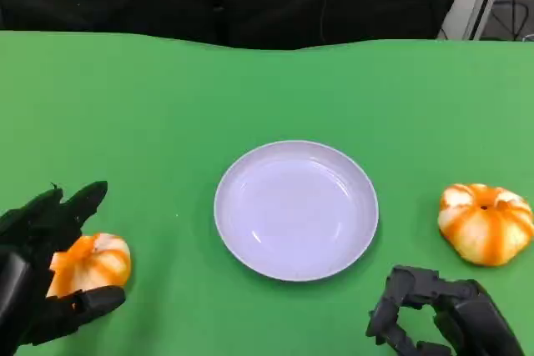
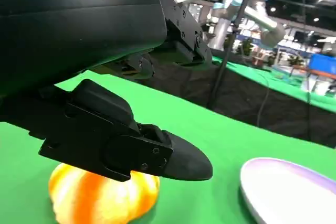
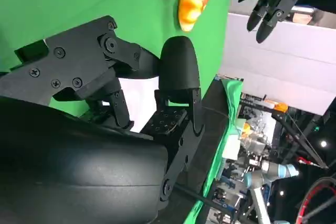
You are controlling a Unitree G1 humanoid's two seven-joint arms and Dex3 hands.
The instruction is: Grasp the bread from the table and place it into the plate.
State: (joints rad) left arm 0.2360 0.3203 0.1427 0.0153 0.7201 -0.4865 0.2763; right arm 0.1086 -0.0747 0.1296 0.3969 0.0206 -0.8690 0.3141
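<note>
The left hand (image 1: pixel 46 268) is spread wide above the bread (image 1: pixel 92 263) left of the plate (image 1: pixel 242 174), not yet gripping. Bread looks light and soft; grip its sides gently. The right hand (image 1: pixel 434 314) curls loosely, holding nothing

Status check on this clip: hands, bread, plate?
Left hand spread above the left bread, not clearly gripping. Right hand curled, empty, near the table edge. Second bread lies right of the plate. Plate empty, path clear.
</note>
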